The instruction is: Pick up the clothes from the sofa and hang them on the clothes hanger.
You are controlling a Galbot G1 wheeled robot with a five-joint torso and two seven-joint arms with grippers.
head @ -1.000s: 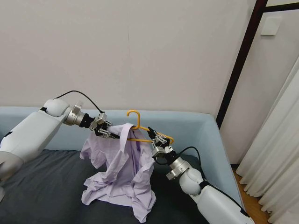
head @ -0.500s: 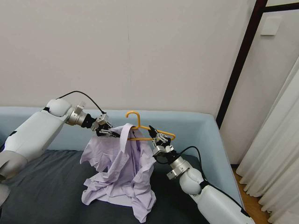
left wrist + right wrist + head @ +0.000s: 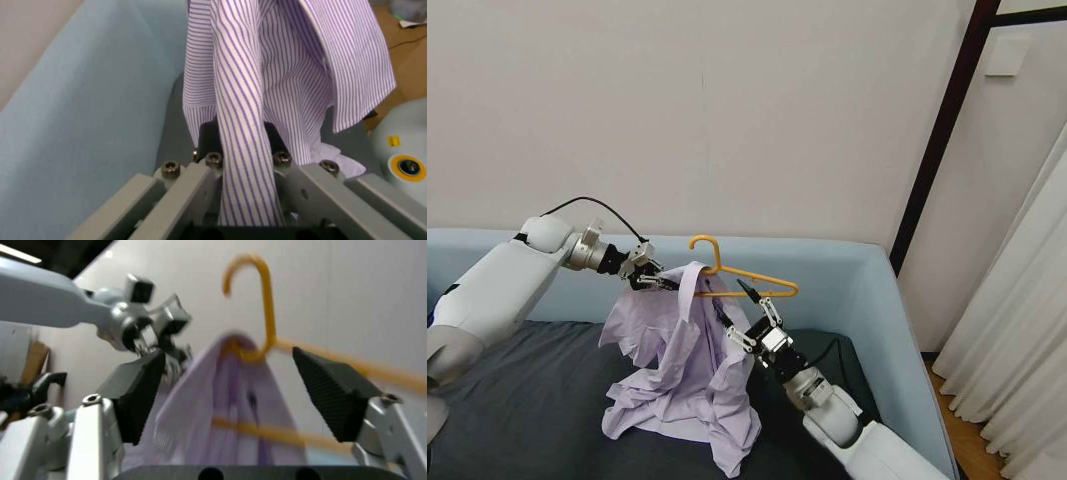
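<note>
One shirt (image 3: 692,370) of thin, soft cloth with purple and white stripes is draped over one orange hanger (image 3: 757,279), which has a round hook on top and thin, smooth bars. The top of the shirt is held up in the air in front of the pale blue sofa (image 3: 857,290) back, and its crumpled bottom part is laid on the dark grey seat (image 3: 517,370). Two grippers are seen. A fold of the striped cloth is pinched tight by the left gripper (image 3: 649,280) just beside the hook, at the shirt's upper left edge. The right gripper (image 3: 745,315) is held just under the hanger's right bar, with its two ridged black pads (image 3: 143,390) spread wide and nothing gripped. Whether a fingertip is touched by the bar cannot be told. A wide stretch of flat seat is seen to the left of the shirt, and a narrower strip to the right, by the sofa's side wall.
</note>
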